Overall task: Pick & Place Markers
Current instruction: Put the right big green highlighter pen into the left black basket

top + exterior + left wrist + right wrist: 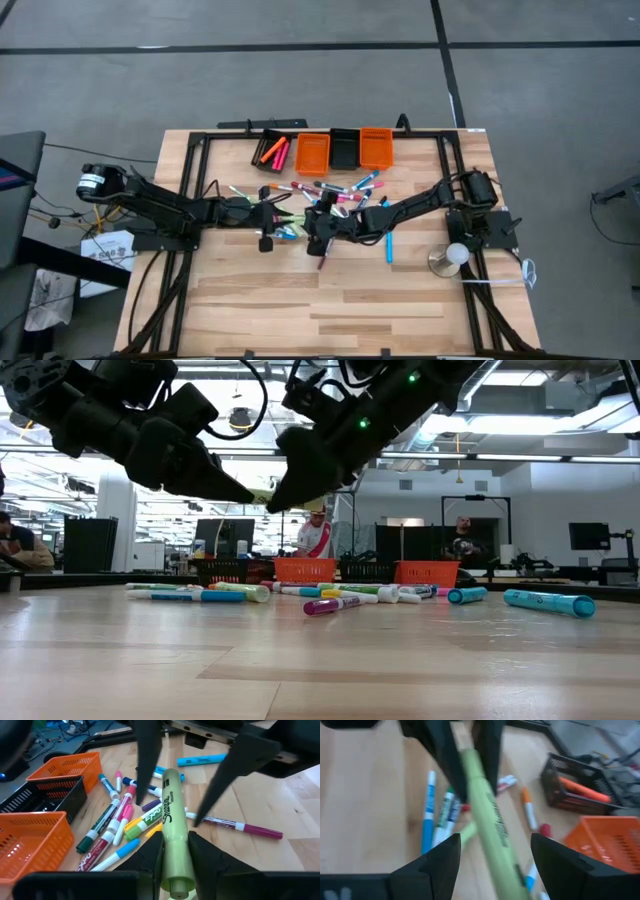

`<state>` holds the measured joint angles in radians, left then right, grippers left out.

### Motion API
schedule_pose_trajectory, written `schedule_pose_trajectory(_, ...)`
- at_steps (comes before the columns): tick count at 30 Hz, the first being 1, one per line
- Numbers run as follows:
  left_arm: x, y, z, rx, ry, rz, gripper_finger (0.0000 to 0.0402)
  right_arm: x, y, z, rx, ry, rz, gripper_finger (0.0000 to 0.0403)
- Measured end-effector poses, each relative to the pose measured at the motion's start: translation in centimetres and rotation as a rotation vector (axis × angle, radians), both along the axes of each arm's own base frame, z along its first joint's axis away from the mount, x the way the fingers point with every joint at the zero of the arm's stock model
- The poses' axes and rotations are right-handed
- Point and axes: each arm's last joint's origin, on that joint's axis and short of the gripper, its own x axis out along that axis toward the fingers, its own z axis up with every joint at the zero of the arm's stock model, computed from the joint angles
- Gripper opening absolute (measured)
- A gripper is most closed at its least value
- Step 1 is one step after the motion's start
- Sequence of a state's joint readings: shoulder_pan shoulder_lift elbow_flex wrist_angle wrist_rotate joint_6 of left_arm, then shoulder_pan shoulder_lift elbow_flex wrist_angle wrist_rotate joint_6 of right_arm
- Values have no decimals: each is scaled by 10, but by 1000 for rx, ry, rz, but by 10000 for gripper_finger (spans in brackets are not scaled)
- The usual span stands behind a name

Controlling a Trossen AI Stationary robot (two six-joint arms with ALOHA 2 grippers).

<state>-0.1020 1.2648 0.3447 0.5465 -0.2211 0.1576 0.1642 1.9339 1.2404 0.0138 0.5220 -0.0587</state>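
Observation:
My left gripper (175, 842) is shut on a light green marker (172, 815) held in the air over the table's middle. My right gripper (495, 837) is open. Its two fingers stand on either side of the marker's far end (169, 776) with a gap on both sides. In the high view the two grippers meet tip to tip, left (266, 214) and right (318, 226). Below and beyond them several loose markers (335, 190) in pink, blue, green and red lie flat on the wood. My left gripper pinches the green marker's barrel (176, 857) between its two fingers, near the end closest to the wrist. The marker lies along the fingers and sticks out forward past their tips, toward the table's right. It is lifted clear of the table, tilted slightly down.
Four small bins stand in a row at the far edge: a black one holding orange and pink markers (272, 150), an orange one (313, 152), a black one (344, 150) and an orange one (376, 148). A blue marker (389, 247) lies alone at the right. The near half of the table (330, 300) is bare wood.

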Motion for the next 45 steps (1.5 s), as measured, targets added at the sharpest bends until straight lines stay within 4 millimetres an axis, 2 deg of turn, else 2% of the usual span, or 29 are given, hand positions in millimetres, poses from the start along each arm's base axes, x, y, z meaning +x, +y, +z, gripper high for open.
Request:
schedule_pose_trajectory(5, 0, 2, 0, 2, 0, 6, 74, -4, -2, 7, -54, 11, -20, 229)
schedule_pose_trajectory(12, 0, 10, -1, -4, 6, 47, 73, -17, -2, 37, -38, -59, -27, 228)
schedule_pose_trajectory(15, 0, 13, 0, 7, 3, 105, 74, -30, -5, 47, -36, -88, -35, 227)
schedule_pose_trajectory(20, -2, 17, 2, 56, -12, 229, 75, -66, -26, 54, -33, -182, -95, 228)
schedule_pose_trajectory(24, -7, 28, 14, 62, -87, 448, 74, -97, -47, 54, -25, -248, -146, 228)
schedule_pose_trajectory(28, -17, 48, 29, 60, -174, 639, 76, -120, -68, 49, 4, -285, -169, 228)
schedule_pose_trajectory(32, -27, 75, 37, -18, -261, 802, 73, -132, -83, 44, 26, -306, -189, 228)
schedule_pose_trajectory(35, -35, 100, 36, -71, -282, 884, 74, -133, -93, 41, 38, -291, -187, 228)
schedule_pose_trajectory(41, -55, 151, 27, -236, -311, 917, 75, -133, -109, 39, -8, -272, -161, 228)
schedule_pose_trajectory(45, -66, 172, 20, -287, -322, 971, 75, -134, -120, 45, -58, -304, -160, 228)
